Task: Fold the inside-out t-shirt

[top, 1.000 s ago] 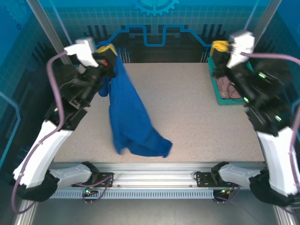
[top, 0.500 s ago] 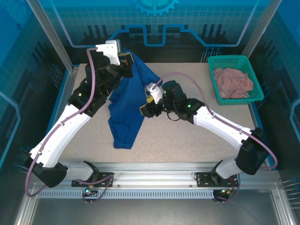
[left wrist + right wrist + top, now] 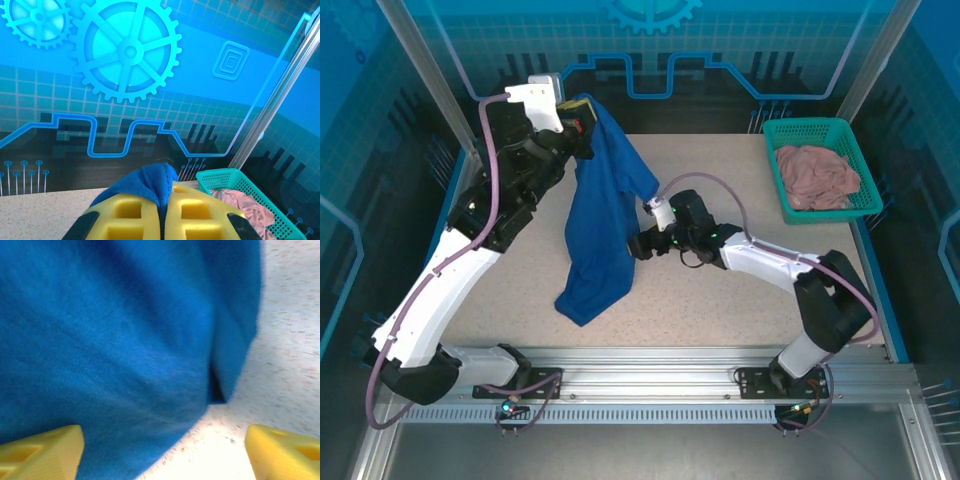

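T-shirt (image 3: 605,220) hangs, top view | left gripper (image 3: 164,196) clamps it, wrist view | right gripper (image 3: 162,452) apart

Fig.: left arm (image 3: 430,290) & right arm (image 3: 770,262), each w/ white moulded shells on the long links and black jts. & motor housings between. Purple cable (image 3: 490,140) loops ext. along each arm. White wrist cam. housing (image 3: 535,95). Left gripper (image 3: 164,205) & right gripper (image 3: 162,455): yellow wedge-shaped fingers (image 3: 42,450) w/ rectangular recesses. Bases (image 3: 800,358) black.
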Available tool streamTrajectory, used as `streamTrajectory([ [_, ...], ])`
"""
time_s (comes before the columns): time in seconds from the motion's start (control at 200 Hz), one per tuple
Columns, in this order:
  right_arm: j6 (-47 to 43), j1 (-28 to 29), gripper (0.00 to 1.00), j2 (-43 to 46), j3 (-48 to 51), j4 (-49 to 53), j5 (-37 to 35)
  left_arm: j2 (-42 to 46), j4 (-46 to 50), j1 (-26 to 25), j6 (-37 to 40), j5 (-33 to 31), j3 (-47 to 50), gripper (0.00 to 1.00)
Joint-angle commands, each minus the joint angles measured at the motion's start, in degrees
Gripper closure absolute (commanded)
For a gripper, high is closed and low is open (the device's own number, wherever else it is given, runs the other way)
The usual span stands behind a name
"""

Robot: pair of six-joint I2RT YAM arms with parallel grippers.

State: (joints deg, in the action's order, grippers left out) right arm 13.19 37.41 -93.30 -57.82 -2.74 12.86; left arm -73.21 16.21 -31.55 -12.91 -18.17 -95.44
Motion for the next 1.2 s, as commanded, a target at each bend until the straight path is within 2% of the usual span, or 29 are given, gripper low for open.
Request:
streamTrajectory([
  [0.0, 2.1, 1.2, 0.33, -3.7, -0.4, -8.7, 7.8, 1.0, -2.2, 0.5, 1.6, 0.1, -2.0, 1.00],
  [0.16, 2.3, 1.9, 0.68, -4.4, 0.1, -12.4, 14.2, 0.9, -2.1, 2.6, 0.5, 0.5, -1.9, 1.00],
  [0.285, 1.1, 2.4, 1.00, -3.3, 0.2, -10.9, 14.3, 0.8, -2.2, 4.3, -0.4, 1.3, -1.5, 1.00],
  [0.4, -0.9, 0.5, 1.00, 1.5, 0.8, -5.6, 7.7, 0.9, -1.6, 7.0, -1.5, 2.5, -1.6, 1.00],
  [0.56, 4.7, -5.3, 1.00, 4.7, 0.0, 1.9, -3.4, 1.0, -1.0, 10.8, -4.9, 6.1, 0.2, 1.00],
  [0.62, 5.9, -6.2, 0.75, 1.8, -2.0, 4.2, -5.4, 1.5, -1.8, 10.9, -5.6, 7.3, 1.3, 1.00],
  [0.67, 6.6, -6.5, 0.60, -1.6, -4.4, 4.9, -4.8, 1.7, -2.4, 10.9, -6.0, 7.8, 2.2, 1.00],
  [0.765, 6.6, -6.6, 0.47, -8.3, -7.9, 3.0, -2.6, 1.7, -2.2, 10.9, -6.1, 8.0, 2.3, 1.00],
  [0.93, 4.4, -6.5, 0.41, -17.5, -13.2, 0.8, 6.3, 1.5, -2.2, 10.9, -6.0, 8.4, 2.0, 1.00],
  [1.195, 4.2, -6.6, 0.41, -25.6, -17.7, -1.3, 12.7, 1.6, -2.3, 11.0, -5.8, 8.4, 2.1, 1.00],
])
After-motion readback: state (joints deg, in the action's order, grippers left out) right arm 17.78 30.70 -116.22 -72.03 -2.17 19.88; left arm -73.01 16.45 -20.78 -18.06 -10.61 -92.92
